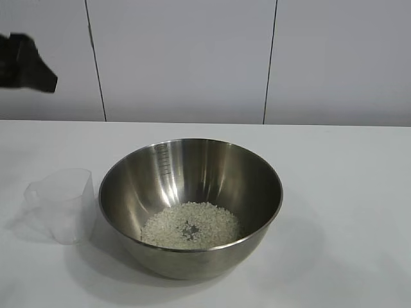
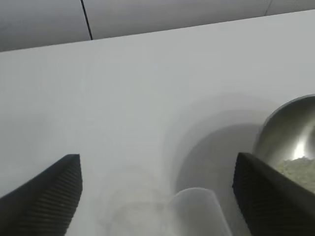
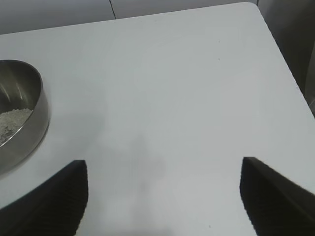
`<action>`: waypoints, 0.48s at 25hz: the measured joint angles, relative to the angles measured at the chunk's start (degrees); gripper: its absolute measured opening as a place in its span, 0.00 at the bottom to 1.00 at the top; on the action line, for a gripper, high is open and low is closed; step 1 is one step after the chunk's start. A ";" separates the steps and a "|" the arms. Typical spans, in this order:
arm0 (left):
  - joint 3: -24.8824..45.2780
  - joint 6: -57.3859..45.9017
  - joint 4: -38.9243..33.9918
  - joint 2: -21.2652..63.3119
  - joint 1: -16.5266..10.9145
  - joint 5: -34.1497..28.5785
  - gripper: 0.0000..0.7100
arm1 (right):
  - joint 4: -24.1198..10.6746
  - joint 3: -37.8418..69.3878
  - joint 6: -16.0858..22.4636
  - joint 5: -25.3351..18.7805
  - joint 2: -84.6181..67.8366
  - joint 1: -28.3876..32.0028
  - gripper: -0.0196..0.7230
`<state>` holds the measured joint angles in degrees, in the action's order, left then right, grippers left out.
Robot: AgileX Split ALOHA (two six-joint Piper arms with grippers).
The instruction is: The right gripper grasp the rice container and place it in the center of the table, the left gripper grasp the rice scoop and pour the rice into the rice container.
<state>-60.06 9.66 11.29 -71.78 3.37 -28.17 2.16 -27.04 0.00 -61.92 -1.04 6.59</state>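
Observation:
The steel rice container (image 1: 191, 205) stands in the middle of the white table (image 1: 347, 192) with a heap of rice (image 1: 190, 226) in its bottom. The translucent rice scoop (image 1: 61, 204) stands upright and empty just left of it, touching or nearly so. My left gripper (image 1: 29, 64) hangs high at the far left, above the scoop. In the left wrist view it (image 2: 157, 169) is open and empty, with the scoop (image 2: 199, 211) and the container's rim (image 2: 290, 135) below. My right gripper (image 3: 165, 172) is open over bare table, with the container (image 3: 22, 113) off to one side; it is out of the exterior view.
A white panelled wall (image 1: 186, 58) with dark seams runs behind the table. The table's far corner and edge (image 3: 275, 44) show in the right wrist view, with a dark drop beyond.

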 joint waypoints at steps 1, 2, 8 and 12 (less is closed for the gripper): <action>-0.08 0.01 0.00 0.94 -2.43 -0.61 0.85 | 0.00 0.00 0.00 -0.06 0.00 0.00 0.80; -0.08 0.01 0.00 2.06 -5.53 -1.42 0.85 | 0.00 0.00 0.00 -0.06 0.00 0.00 0.80; -0.08 0.34 1.87 7.23 -22.95 -5.64 0.85 | 0.00 0.00 0.00 -0.06 0.00 0.00 0.80; -0.08 5.67 6.75 11.19 -24.12 -7.84 0.85 | 0.00 0.00 0.00 -0.06 0.00 0.00 0.80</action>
<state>-60.14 15.33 18.04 -60.58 -20.75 -36.01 2.16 -27.04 0.00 -61.98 -1.04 6.59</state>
